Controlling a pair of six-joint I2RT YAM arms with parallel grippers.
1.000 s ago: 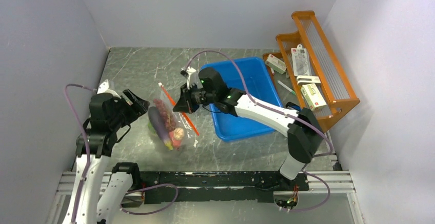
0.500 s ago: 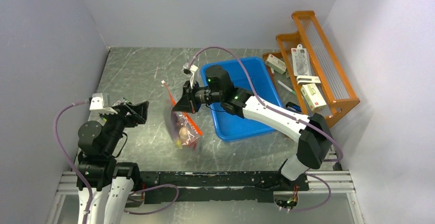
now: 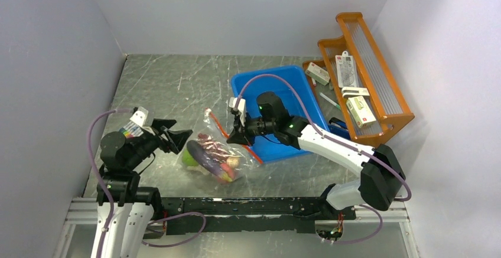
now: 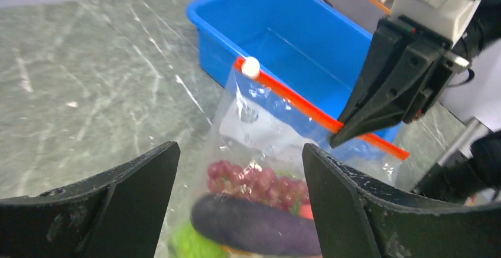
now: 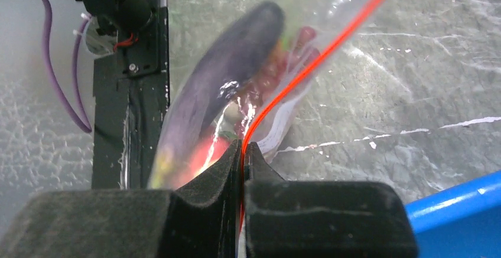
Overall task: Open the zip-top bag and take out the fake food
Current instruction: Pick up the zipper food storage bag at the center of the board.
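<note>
Item: clear crinkly zip-top bag [image 3: 217,152] with a red-orange zip strip [image 4: 298,103], at lower centre of the top view on the grey marbled tabletop [image 3: 171,81], just left of the blue plastic bin [image 3: 277,84]. Contents: fake food, namely a purple eggplant [image 4: 254,228], dark red grapes [image 4: 245,177], a green ball [image 3: 190,155] and smaller pink and yellow pieces, all slumped at the closed lower-left end of the bag. None of it is out yet. Long axis of the strip: in the top view, from upper left, where a white slider knob [image 4: 250,67] sits, down to lower right. Right hand [image 5: 242,149]: fingers pressed together, pinching the strip from the bin side, with the strip bending up out of the pinch. Left hand [image 3: 180,131]: fingers spread wide and holding nothing, just left of the bag and apart from it. In its own wrist view the bag's clear wall and the food fall between its two fingers. The bag thus lies between the two hands. The strip's free upper-left length and the slider are unheld, and the left hand is the only free one. Judgement: the coming move probably depends on the left hand reaching the strip or wall opposite the right hand's pinch.
</note>
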